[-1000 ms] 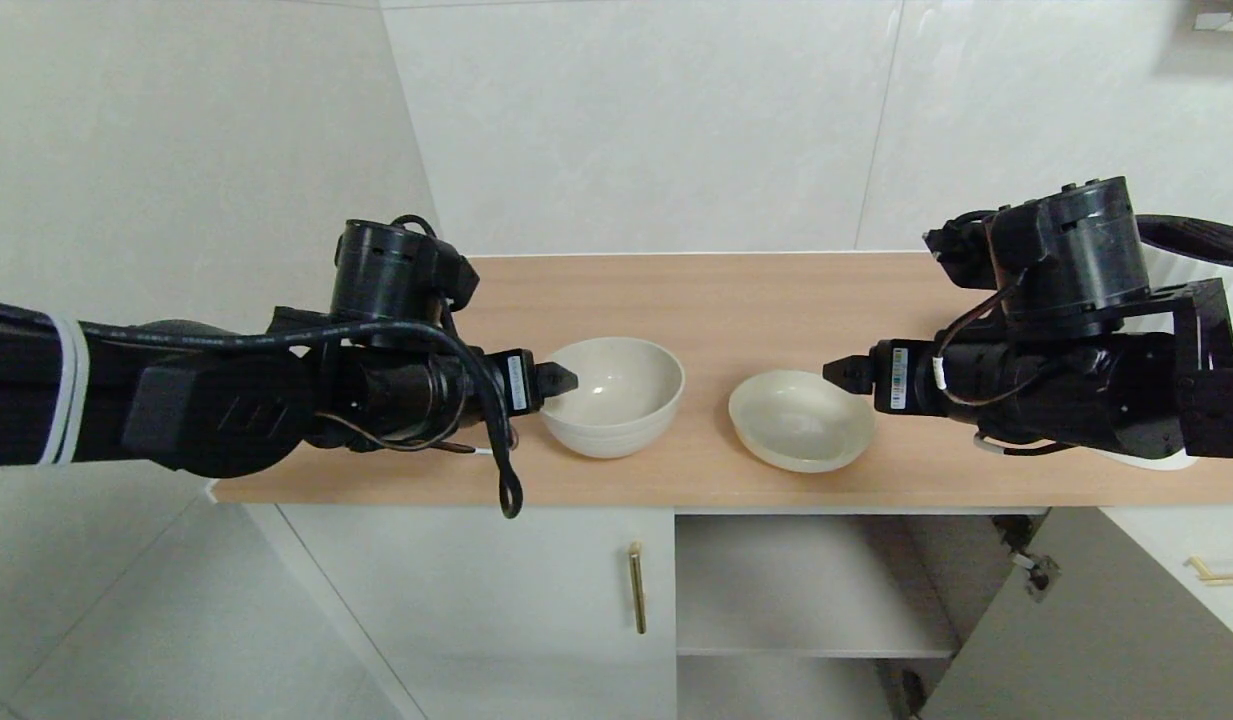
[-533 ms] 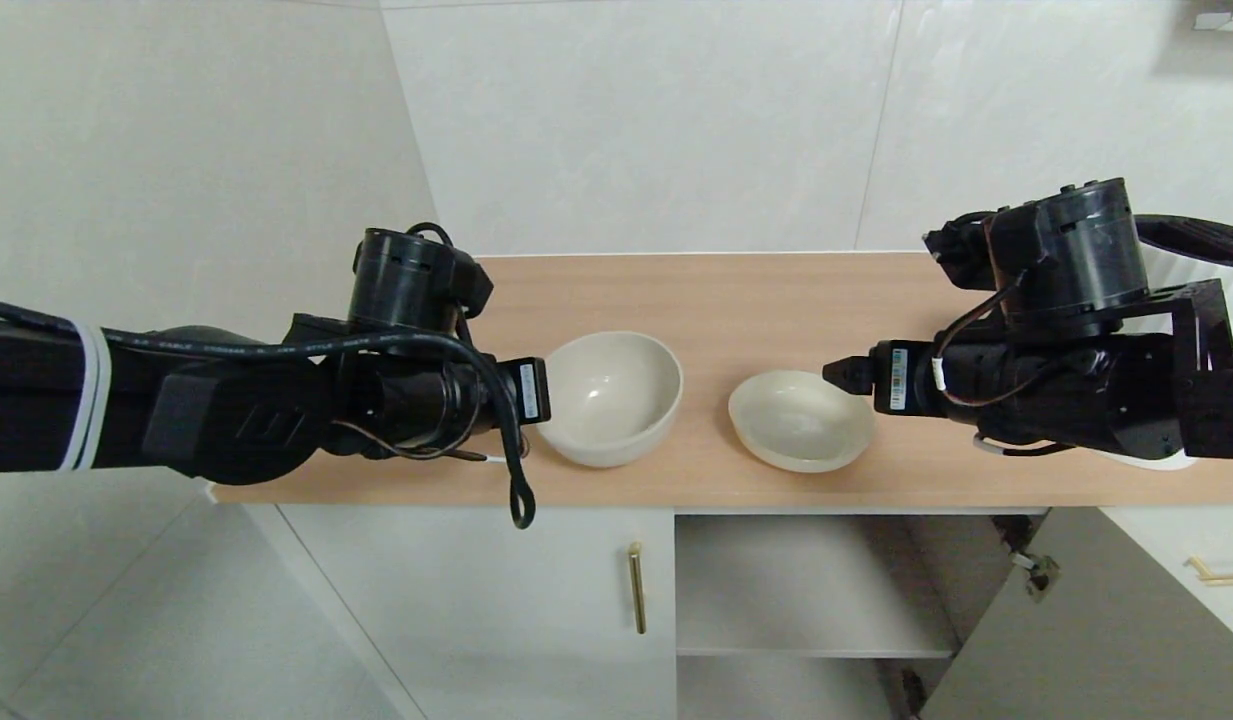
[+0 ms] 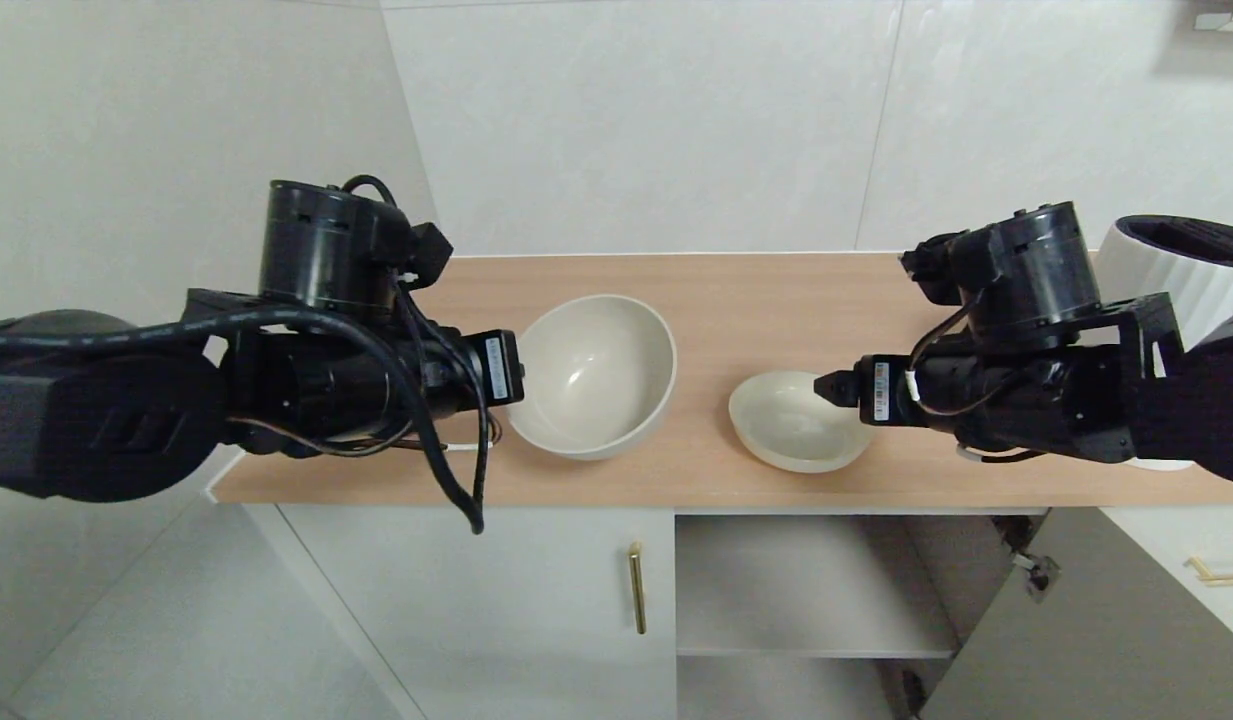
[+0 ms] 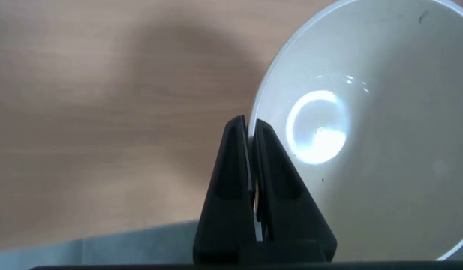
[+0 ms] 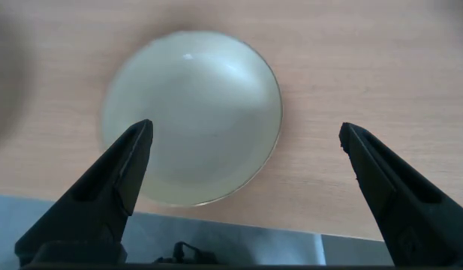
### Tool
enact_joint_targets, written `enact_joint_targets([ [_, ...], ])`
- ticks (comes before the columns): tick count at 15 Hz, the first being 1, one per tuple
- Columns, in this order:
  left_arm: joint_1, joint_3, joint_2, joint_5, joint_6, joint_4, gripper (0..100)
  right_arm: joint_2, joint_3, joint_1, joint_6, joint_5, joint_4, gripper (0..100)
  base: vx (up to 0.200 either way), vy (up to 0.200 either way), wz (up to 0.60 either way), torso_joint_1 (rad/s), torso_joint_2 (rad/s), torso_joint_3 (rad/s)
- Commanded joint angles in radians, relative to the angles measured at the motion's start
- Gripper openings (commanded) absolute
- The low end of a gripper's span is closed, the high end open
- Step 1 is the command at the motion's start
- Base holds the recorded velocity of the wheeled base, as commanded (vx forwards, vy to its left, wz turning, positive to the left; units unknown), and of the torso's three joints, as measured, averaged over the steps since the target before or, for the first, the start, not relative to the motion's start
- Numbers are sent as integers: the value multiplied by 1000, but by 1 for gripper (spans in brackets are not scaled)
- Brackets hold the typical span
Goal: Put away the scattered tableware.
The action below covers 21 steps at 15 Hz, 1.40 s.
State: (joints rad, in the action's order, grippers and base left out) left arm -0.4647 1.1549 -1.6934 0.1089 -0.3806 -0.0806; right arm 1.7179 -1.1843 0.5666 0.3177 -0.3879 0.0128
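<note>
A deep cream bowl point(image 3: 591, 375) hangs tilted above the wooden counter point(image 3: 716, 300), held by its left rim. My left gripper point(image 4: 251, 142) is shut on that rim of the deep bowl point(image 4: 366, 135), one finger inside and one outside. A shallower pale bowl point(image 3: 798, 420) rests on the counter near its front edge. My right gripper point(image 3: 826, 385) hovers just over the shallow bowl's right side. In the right wrist view its fingers point(image 5: 126, 176) stand wide open, straddling the shallow bowl's right rim from above.
A white ribbed container point(image 3: 1181, 262) stands at the counter's right end behind my right arm. Below the counter a cabinet point(image 3: 796, 590) stands open with a bare shelf, its door point(image 3: 1066, 640) swung out to the right. The closed door on the left has a gold handle point(image 3: 636, 588).
My left gripper closed on the deep bowl's rim and lifted it, tilting it up off the counter. My right arm shifted slightly left over the shallow bowl.
</note>
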Motion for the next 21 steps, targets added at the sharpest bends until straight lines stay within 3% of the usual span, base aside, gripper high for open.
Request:
enact_joint_targets([
  [1,-11,-14,69,0,0,-1,0,58,-11,-10,0,-8,0,100,0,0,0,0,0,0],
  [5,-17,-15,83,2,0,-1,0,157,-46,-71,0,-26,-2,100,0,0,0,0,0,0],
  [10,-17,-17,98,0,0,1,0,180,-60,-83,4,-17,0,100,0,0,0,0,0,0],
  [11,-17,-17,98,2,0,1,0,180,-60,-82,8,-14,1,0,0,0,0,0,0,0],
  [16,-52,-30,118,-6,6,5,0,158,-72,-82,47,17,-2,0,0,0,0,0,0,0],
  [21,-80,-110,179,-8,9,-1,0,3,-77,-80,120,216,-116,0,0,0,0,0,0,0],
])
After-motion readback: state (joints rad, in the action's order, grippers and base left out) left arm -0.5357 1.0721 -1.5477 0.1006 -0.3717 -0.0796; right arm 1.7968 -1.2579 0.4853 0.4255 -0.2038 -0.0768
